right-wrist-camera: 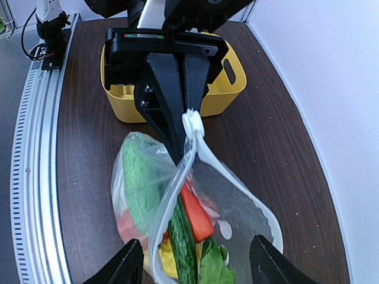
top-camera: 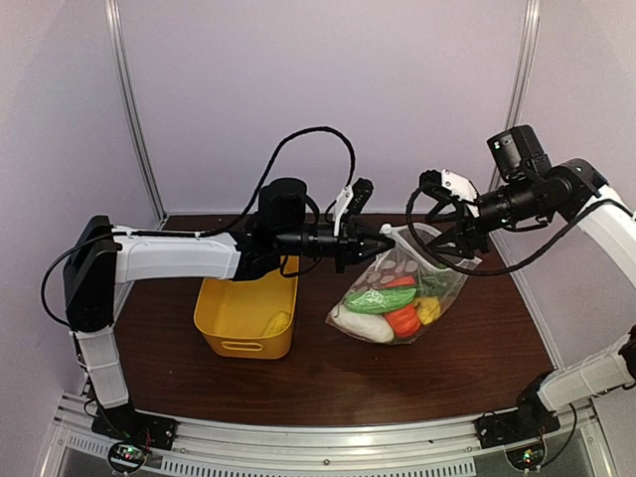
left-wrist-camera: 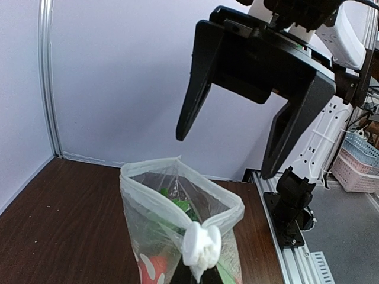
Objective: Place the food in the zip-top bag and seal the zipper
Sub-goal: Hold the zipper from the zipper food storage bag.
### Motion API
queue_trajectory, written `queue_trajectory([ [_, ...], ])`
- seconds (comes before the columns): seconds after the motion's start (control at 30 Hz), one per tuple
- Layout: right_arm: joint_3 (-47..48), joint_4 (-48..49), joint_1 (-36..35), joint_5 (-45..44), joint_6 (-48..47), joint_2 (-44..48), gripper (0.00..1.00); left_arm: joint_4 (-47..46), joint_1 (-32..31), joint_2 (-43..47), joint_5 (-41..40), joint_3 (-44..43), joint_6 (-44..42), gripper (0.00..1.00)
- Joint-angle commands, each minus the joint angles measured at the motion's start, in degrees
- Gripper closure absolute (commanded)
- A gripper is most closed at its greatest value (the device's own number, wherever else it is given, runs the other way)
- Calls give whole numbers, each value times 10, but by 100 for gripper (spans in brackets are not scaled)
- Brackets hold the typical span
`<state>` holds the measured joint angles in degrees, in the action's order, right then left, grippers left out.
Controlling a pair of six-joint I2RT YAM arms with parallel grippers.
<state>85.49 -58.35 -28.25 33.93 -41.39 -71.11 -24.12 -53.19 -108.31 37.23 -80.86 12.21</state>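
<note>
The zip-top bag [top-camera: 407, 288] stands right of centre on the dark bench [top-camera: 328, 383], its bottom on the wood and its mouth lifted. Its long axis tilts: bottom low toward the front-left, mouth high and farther back.

The left pincer [top-camera: 386, 241] is clamped narrow on 1 end of the mouth rim, its 2 black fingers [right-wrist-camera: 167, 112] pressed together over the plastic. A small white piece [right-wrist-camera: 192, 123] sits right at the pinch. It belongs to the bag, not to the pincer.

The zipper [left-wrist-camera: 155, 204] is unsealed, and the rim gapes in a rounded loop facing up. The right pincer [left-wrist-camera: 224, 155] hangs spread wide near the far end of that loop, apart from the plastic as far as the views show.

The food lies in the bag's lower half:
- A dark green cucumber [right-wrist-camera: 180, 242] runs lengthwise from mouth to bottom.
- A red-orange carrot [right-wrist-camera: 196, 214] lies beside it on about the same line.
- A light green piece [right-wrist-camera: 142, 183] lies against 1 side wall.
- A white piece [top-camera: 363, 326] and a yellow piece [top-camera: 429, 310] sit at the bottom.

A yellow tub [top-camera: 248, 343] sits left of the bag with a strip of bare bench between them, and it holds 1 yellow item [top-camera: 276, 323]. Open wood runs from the bag forward to the metal rail [top-camera: 328, 432] at the near edge and rightward to the side wall. Some bench also shows behind the bag before the back wall.
</note>
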Motion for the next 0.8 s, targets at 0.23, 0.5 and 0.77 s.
queue_trajectory([
  [0.23, 58, 28, -77, -56, 2, -55, 39, -7, -19, -24, -1, -37, 24, 100],
  [0.5, 61, 36, -95, 10, 43, -98, 54, -44, -24, -21, 3, -14, 21, 100],
  [0.77, 62, 52, -95, -17, 56, -104, 64, -51, -24, -14, 11, -7, 19, 100],
])
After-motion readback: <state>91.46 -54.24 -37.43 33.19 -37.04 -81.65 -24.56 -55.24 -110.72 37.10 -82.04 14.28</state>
